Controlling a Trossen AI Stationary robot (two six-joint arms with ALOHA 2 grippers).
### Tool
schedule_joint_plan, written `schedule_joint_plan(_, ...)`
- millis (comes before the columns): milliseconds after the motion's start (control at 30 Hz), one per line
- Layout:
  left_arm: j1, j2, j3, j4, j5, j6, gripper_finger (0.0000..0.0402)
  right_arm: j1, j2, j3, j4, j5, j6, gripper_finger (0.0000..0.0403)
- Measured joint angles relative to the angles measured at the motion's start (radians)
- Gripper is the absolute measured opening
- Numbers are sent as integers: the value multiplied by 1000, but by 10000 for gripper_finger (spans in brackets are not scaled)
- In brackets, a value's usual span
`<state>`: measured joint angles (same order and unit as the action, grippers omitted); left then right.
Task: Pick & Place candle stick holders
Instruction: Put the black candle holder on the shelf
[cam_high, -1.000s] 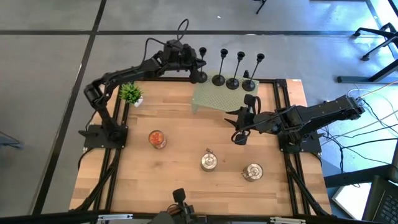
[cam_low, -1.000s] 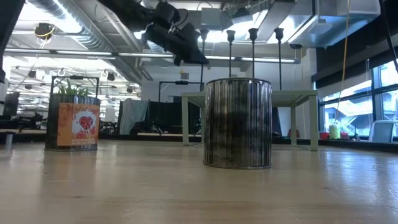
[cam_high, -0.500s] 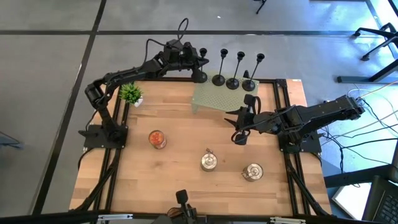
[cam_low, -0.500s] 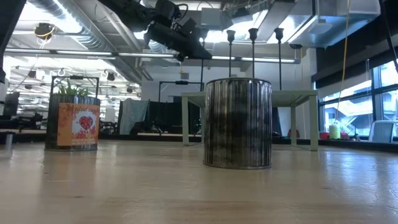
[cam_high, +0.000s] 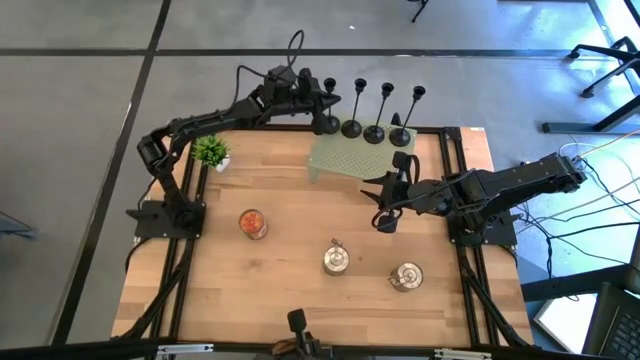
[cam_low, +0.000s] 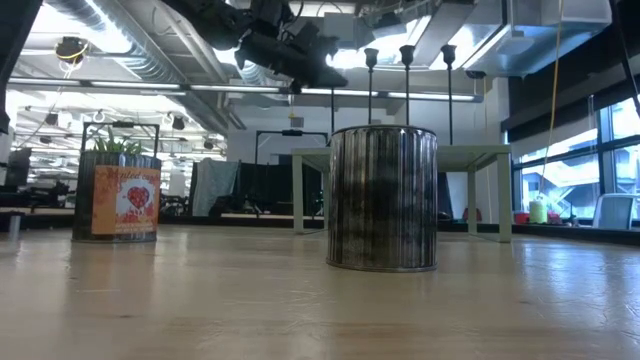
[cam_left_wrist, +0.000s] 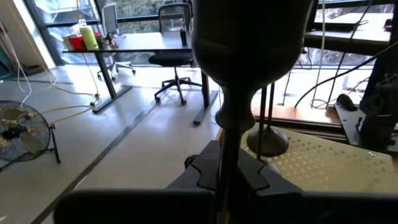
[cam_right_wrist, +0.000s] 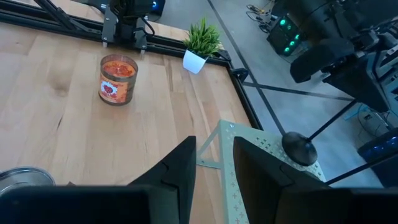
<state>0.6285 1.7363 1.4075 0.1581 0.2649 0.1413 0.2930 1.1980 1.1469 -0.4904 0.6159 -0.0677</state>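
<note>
Four slim black candlestick holders stand in a row on the far edge of a pale green perforated stand (cam_high: 350, 158). My left gripper (cam_high: 305, 95) reaches in from the table's left and is shut on the leftmost holder (cam_high: 324, 110). That holder's cup (cam_left_wrist: 249, 37) fills the left wrist view. The other three holders (cam_high: 352, 128) (cam_high: 374, 133) (cam_high: 400, 136) rest on their round bases. My right gripper (cam_high: 380, 192) hangs open and empty near the stand's right front corner, with its fingers (cam_right_wrist: 180, 171) apart. My left gripper pinches the leftmost holder's thin stem (cam_left_wrist: 229, 149) between its two fingers (cam_left_wrist: 202, 173), a little below the cup. The fingers come nearly level from the table's left, across the stem. The holder stands upright. Its base (cam_high: 323, 126) appears to rest on the stand's far left corner.
A red-labelled glass candle jar (cam_high: 253, 223) and a small potted plant (cam_high: 211, 151) stand on the left half of the table. Two silver tins (cam_high: 336, 260) (cam_high: 406, 276) stand toward the near edge. One tin (cam_low: 382, 197) blocks the middle of the low view.
My left gripper has moved toward the table's right onto the leftmost holder, and in the low view it now covers that holder's cup. That holder has shifted slightly toward the table's right. The other three holders and my right gripper have kept still.
</note>
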Motion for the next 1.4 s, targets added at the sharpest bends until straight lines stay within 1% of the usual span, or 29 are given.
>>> schedule_joint_plan(433, 0, 3, 0, 2, -1, 0, 7, 0, 0, 0, 0, 0, 0, 110)
schedule_joint_plan(600, 7, 27, 0, 6, -32, 3, 7, 0, 0, 0, 0, -2, 0, 110)
schedule_joint_plan(833, 9, 49, 0, 69, -36, 4, 7, 0, 0, 0, 0, -2, 0, 110)
schedule_joint_plan(1067, 10, 49, 0, 74, -37, 3, 8, 0, 0, 0, -1, -2, 0, 110)
schedule_joint_plan(1233, 10, 49, 0, 52, -37, 1, 17, 0, 0, 0, -2, -2, 0, 110)
schedule_joint_plan(1400, 10, 49, 0, 52, -38, -46, 34, 0, 0, 0, -2, -2, 0, 110)
